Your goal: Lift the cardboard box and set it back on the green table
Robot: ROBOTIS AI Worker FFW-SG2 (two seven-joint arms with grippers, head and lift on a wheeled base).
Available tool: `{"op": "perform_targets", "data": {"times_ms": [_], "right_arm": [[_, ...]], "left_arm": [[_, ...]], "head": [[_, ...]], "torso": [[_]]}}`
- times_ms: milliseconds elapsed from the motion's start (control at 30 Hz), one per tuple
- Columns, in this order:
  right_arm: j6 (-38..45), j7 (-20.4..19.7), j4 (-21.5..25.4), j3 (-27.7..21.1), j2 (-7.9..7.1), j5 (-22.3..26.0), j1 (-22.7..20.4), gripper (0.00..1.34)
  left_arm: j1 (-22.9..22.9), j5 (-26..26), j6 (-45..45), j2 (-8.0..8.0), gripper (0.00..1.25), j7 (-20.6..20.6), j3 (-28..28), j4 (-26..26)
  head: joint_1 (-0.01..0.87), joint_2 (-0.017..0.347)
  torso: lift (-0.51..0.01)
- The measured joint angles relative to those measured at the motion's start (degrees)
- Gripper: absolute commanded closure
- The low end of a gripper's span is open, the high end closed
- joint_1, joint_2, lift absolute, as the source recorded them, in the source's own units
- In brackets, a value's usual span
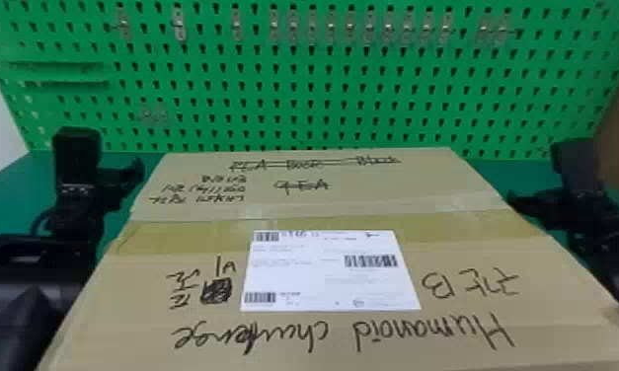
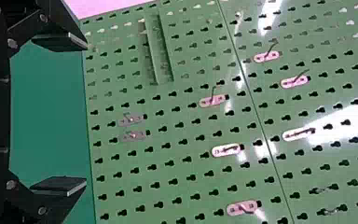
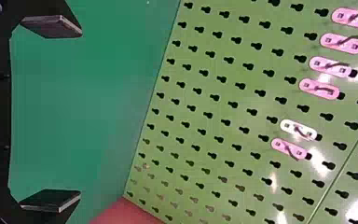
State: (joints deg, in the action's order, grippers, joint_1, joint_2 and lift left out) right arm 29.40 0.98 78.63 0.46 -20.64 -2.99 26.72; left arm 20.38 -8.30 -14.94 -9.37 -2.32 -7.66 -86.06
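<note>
Has the left gripper (image 2: 86, 114) at ten o'clock, spread wide and gripping nothing. In the middle, running down past six o'clock, shows the cardboard box (image 1: 332, 318) between both arms; cannot tell whether raised or resting on the green table (image 1: 14, 182). At two o'clock, has the right gripper (image 3: 80, 113), likewise spread and empty. Might slip towards nine or three o'clock if squeezed too weakly from either side; might tilt if raised or lowered unevenly; might bump the pegboard (image 1: 323, 98) at twelve o'clock if pushed too far forward. Bears upside-down marker writing at ten o'clock, partly struck out at twelve, then a white label (image 1: 330, 271) with barcodes centrally, and more writing towards four.
</note>
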Motion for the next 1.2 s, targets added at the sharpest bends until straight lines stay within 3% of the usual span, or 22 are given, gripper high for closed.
{"op": "perform_targets", "data": {"times_ms": [1200], "right_arm": [[0.0,0.0,-0.1,-0.3,0.17,0.0,0.0,0.09]], "left_arm": [[-0.3,0.1,0.4,0.58,0.24,0.0,-0.3,0.0]], "head": [[0.566,0.054]], "torso": [[-0.183]]}}
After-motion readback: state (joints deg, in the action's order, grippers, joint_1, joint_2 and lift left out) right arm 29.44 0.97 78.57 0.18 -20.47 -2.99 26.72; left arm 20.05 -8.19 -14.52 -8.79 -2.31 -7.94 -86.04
